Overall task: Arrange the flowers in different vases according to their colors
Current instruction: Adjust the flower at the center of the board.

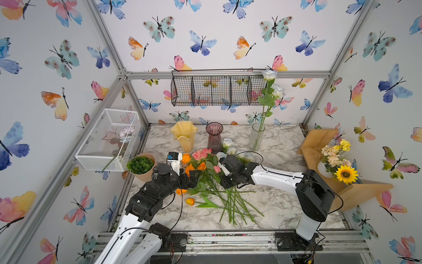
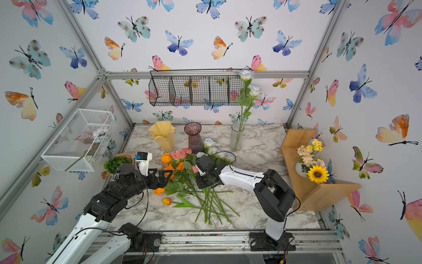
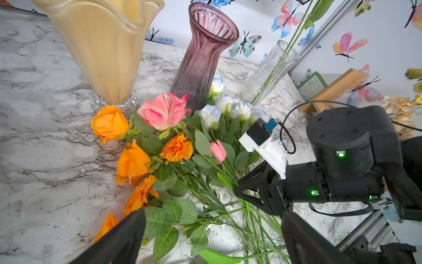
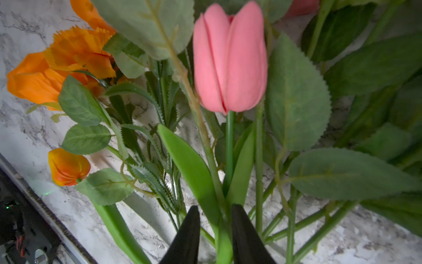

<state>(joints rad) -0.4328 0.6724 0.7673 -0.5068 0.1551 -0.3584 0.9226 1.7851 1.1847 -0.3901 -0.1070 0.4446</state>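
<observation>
A pile of flowers point(image 1: 210, 180) lies mid-table with stems fanned toward the front: orange roses point(image 3: 109, 123) and marigolds point(image 3: 176, 149), pink roses point(image 3: 163, 112), white-blue roses point(image 3: 225, 107). My right gripper point(image 4: 215, 210) reaches into the pile. Its jaws stand narrowly open around the stem of the pink tulip point(image 4: 229, 57), with a small gap still on one side. My left gripper point(image 3: 212, 219) hovers wide open over leaves at the pile's left side. An orange tulip point(image 1: 190, 201) lies apart in front. Behind stand the yellow vase point(image 1: 184, 134), the purple vase point(image 1: 214, 137) and the clear vase point(image 1: 257, 137), which holds white-blue roses point(image 1: 270, 77).
A potted succulent point(image 1: 141, 165) sits at the table's left edge beside my left arm. A white mesh basket point(image 1: 107, 139) hangs on the left wall and a black wire basket point(image 1: 217, 91) on the back wall. A wooden shelf point(image 1: 317, 141) at the right carries a sunflower bouquet point(image 1: 346, 174).
</observation>
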